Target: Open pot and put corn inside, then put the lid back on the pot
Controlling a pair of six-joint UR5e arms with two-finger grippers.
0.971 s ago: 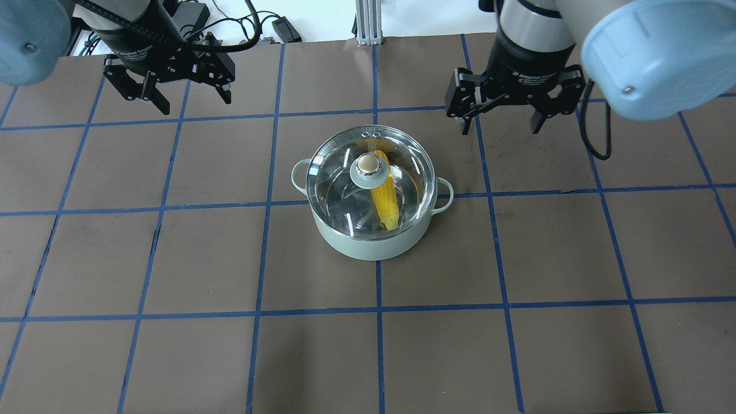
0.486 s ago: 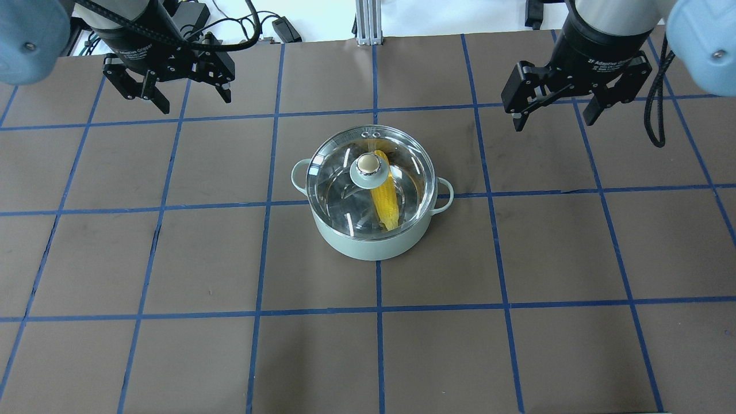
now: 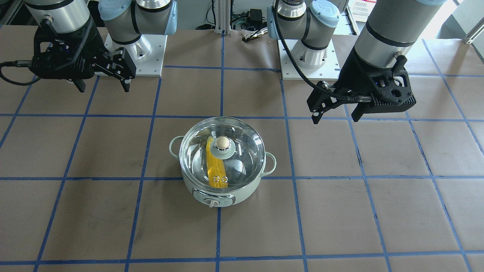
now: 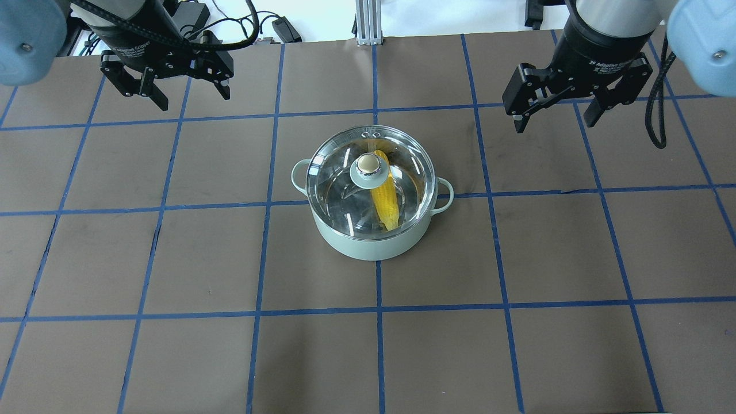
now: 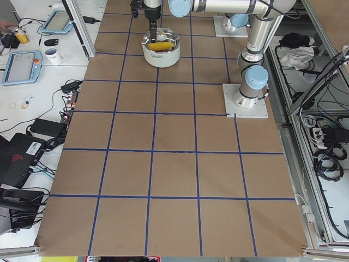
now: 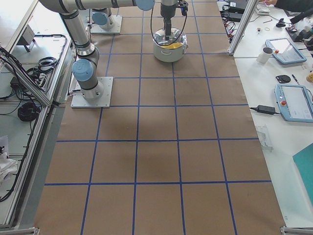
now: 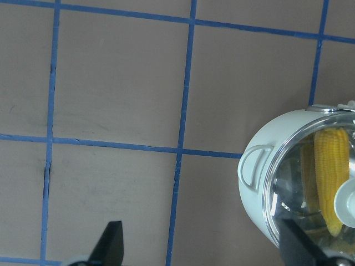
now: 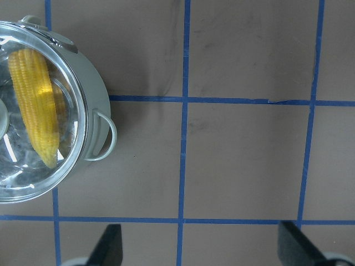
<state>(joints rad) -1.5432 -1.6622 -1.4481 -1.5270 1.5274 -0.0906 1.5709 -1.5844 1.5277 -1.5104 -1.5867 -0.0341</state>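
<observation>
— Seeing the pot [image 4: 374,246] anywhere?
— Sitting mid-tabletop [image 4: 172,259], well off every edge, capped with the lid [image 4: 336,194], holding the corn [image 4: 386,201] under the glass.
— And both end effectors?
— Hanging toward the robot-side edge: left end effector [image 4: 194,99] spread, empty; right end effector [image 4: 556,123] spread too, gripping nothing, well apart from the pot.

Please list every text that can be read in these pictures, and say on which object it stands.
"2F Adaptive": on the body of the right gripper, overhead view; the remainder is unclear.
Label on the left gripper: too blurred to read.
Control panel of the pot: markings too small to read.
</observation>
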